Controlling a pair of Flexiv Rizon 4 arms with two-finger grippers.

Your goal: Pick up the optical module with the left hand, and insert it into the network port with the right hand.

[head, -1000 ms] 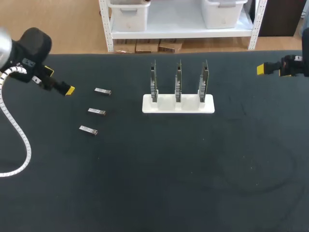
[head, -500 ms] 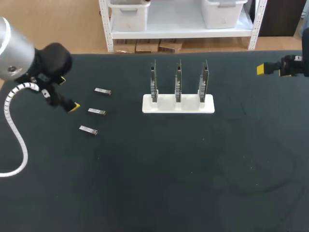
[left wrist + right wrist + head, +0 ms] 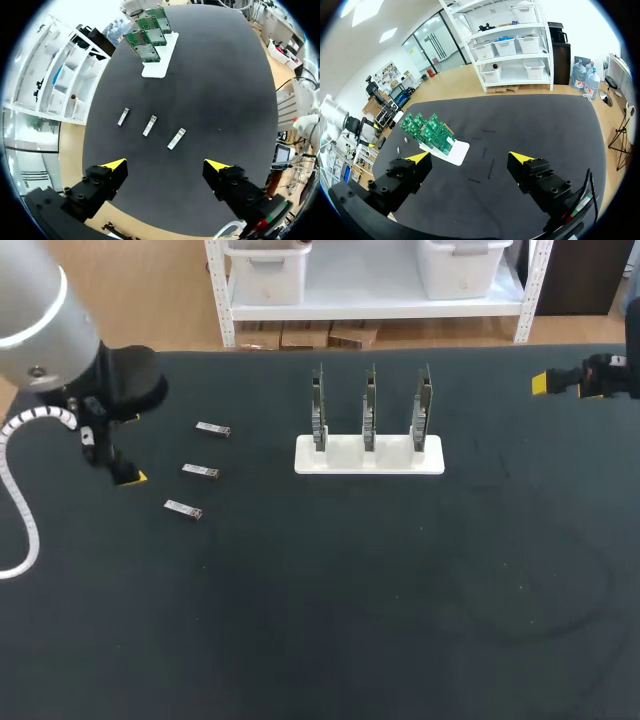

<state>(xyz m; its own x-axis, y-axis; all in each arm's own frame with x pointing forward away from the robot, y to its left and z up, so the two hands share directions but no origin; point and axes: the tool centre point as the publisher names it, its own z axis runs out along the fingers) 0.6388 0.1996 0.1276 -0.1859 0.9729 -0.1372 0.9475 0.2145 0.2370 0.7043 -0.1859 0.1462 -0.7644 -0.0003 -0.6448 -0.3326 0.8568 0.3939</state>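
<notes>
Near three optical modules (image 3: 200, 471), left end effector (image 3: 165, 164) released; right end effector (image 3: 469, 157) released.

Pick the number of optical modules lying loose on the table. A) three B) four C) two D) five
A: three optical modules lie apart from one another on the table, off to one side of the white stand.
</notes>
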